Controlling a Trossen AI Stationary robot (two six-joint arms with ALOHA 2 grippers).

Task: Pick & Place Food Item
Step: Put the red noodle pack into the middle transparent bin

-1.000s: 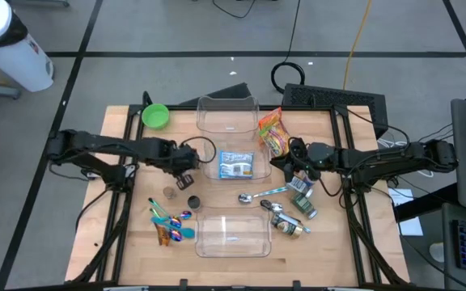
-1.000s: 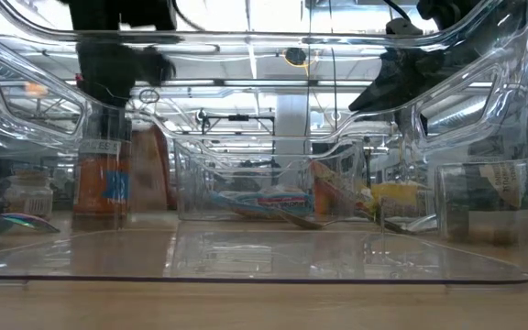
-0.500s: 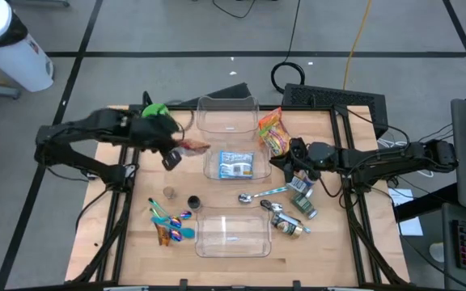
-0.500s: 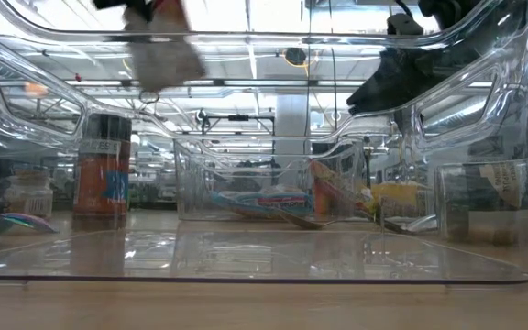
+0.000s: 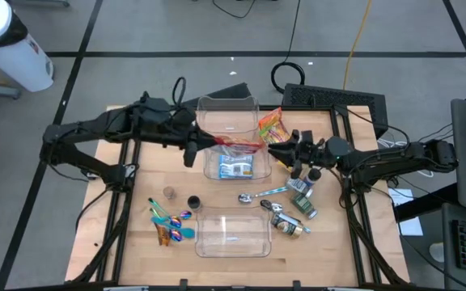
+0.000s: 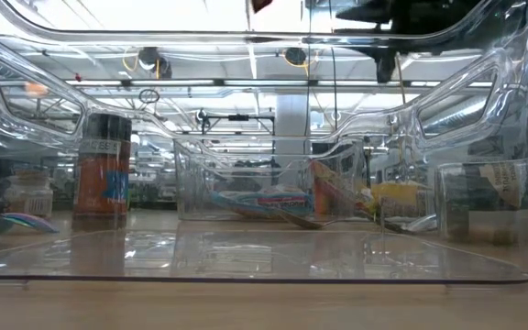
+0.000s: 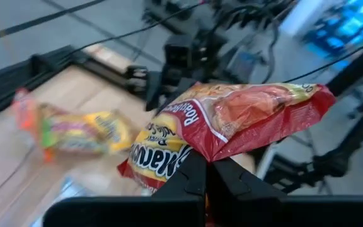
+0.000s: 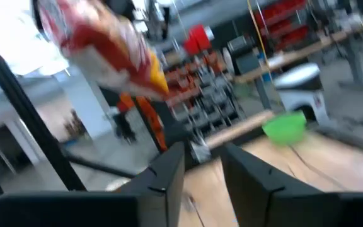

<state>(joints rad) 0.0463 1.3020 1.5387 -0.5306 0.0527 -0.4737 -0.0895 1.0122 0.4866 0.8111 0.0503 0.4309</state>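
Your left gripper is pinching the red snack bag tight, holding it up over the clear bin at the table's far edge (bag's hanging in mid-air, off the table). Your right gripper is sitting near the bag's end with its fingers parted, gripping nothing.

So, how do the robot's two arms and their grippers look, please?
Both arms are dark, nearly black, built of slim jointed segments, with thin black cables looping along them. The left gripper and the right gripper each end in two flat, matte black fingers. No markings can be seen on them.
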